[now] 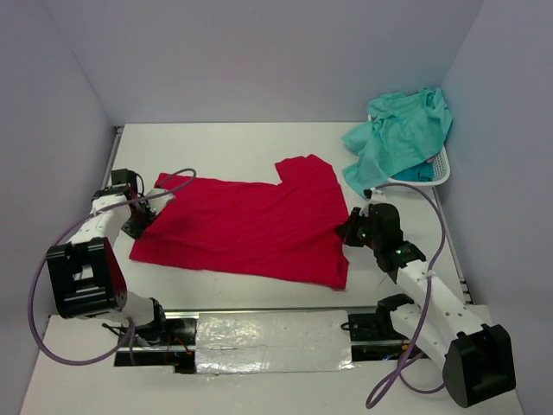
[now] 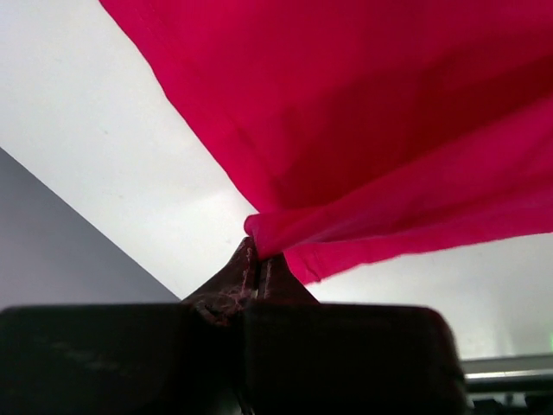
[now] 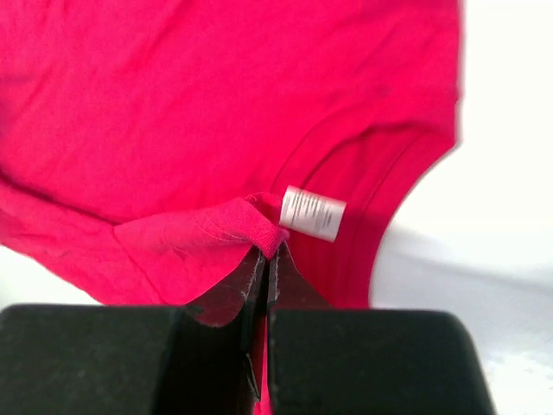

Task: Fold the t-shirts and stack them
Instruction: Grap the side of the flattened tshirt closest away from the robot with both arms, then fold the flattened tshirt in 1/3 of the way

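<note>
White table (image 1: 233,147) boxed in by pale lavender walls (image 1: 259,52), with a shiny taped strip (image 1: 272,333) along the bottom edge of the top view. Over on the left, the left gripper (image 1: 145,223) is pinched shut on the left edge of the red shirt (image 1: 251,225); its wrist view shows the cloth bunched right at the tips. The shirt is spread across the middle, one sleeve poking toward the back. Just right of it, the right gripper (image 1: 346,232) is clamped on the shirt's right edge, close to the neckline and its white label (image 3: 313,213). Upper right corner: white basket (image 1: 442,173) with a mint shirt (image 1: 402,130) heaped over it and spilling onto the table, and a darker teal shirt (image 1: 421,172) peeking out underneath.
</note>
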### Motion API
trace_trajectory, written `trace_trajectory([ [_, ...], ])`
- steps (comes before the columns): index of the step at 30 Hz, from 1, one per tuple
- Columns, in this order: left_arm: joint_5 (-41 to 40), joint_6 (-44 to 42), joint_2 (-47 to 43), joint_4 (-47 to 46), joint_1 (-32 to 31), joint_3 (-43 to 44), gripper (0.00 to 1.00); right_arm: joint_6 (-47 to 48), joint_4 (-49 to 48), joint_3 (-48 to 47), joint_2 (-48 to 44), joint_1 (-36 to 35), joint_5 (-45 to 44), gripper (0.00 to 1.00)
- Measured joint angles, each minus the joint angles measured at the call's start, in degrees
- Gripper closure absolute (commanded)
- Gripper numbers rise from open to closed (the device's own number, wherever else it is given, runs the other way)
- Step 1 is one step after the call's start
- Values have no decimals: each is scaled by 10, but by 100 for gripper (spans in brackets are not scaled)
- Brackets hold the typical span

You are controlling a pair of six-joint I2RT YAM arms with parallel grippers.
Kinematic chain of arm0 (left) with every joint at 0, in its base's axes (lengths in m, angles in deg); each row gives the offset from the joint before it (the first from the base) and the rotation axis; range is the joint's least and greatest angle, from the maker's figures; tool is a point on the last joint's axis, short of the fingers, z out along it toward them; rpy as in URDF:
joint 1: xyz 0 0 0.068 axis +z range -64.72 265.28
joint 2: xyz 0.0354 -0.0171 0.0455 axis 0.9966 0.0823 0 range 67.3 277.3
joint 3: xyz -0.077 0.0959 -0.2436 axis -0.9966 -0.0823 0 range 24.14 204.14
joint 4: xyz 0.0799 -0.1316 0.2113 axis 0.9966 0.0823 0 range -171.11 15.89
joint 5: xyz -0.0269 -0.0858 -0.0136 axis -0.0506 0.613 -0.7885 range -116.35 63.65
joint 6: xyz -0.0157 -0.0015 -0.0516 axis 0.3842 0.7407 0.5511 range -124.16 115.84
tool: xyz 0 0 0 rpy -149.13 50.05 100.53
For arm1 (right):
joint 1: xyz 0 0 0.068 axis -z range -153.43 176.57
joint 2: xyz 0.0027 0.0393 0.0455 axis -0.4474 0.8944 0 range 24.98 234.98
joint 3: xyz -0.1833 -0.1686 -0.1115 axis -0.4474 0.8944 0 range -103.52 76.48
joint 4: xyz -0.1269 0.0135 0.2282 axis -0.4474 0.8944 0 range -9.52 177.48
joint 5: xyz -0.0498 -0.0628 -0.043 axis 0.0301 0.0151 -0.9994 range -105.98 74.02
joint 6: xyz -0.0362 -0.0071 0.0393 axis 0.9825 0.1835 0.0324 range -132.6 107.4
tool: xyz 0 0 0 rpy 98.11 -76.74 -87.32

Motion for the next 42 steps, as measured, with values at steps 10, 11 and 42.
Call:
trace_trajectory([
  [10, -3, 42, 48, -57, 0, 4, 100, 17, -54, -12, 67, 39, 2, 100],
  [11, -5, 43, 50, -61, 0, 4, 100, 17, -55, -12, 68, 46, 1, 100],
  [42, 155, 160, 134, 79, 169, 153, 1, -47, 137, -109, 137, 83, 19, 0],
])
